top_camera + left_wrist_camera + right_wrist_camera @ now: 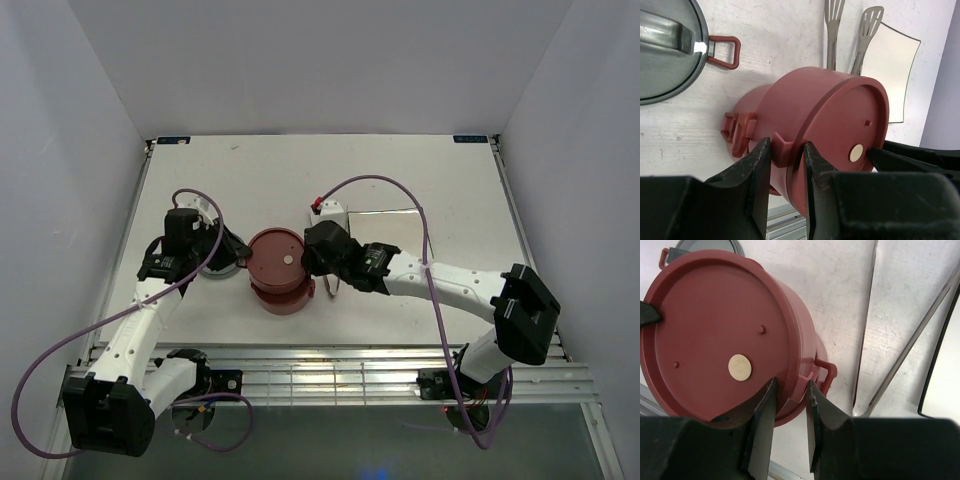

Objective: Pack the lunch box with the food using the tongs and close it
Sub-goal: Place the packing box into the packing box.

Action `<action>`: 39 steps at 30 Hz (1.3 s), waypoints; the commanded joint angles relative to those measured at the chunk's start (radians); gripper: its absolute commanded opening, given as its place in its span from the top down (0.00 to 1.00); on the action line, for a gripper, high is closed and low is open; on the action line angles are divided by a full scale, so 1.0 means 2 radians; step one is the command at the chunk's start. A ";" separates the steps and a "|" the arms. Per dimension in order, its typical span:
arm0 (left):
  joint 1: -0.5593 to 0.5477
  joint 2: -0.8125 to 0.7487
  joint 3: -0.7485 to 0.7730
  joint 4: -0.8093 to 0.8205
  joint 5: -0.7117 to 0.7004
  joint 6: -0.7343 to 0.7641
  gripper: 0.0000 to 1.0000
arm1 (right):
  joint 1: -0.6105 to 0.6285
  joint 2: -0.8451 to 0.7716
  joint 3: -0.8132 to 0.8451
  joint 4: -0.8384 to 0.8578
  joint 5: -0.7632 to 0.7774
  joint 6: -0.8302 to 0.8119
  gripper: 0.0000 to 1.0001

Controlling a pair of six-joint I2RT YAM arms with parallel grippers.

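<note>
Now the left gripper [786,146] and the right gripper [791,386], jaws narrow, both hold the upper part of the dark-red lunch box [278,270] by its left and right sides.

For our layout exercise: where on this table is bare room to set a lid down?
Bare: the far strip of table behind the lunch box, and right of the white plate. Crowded: the centre, from grey cover to tongs.

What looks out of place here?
Nothing is spilled or broken. Only the grey cover lies beside the lunch box, not on it, while the left tool and right tool pinch its side tabs.
</note>
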 commanded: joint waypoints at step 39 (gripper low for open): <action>-0.014 -0.055 -0.030 0.075 0.011 -0.064 1.00 | 0.065 -0.036 -0.066 0.052 -0.037 0.063 0.92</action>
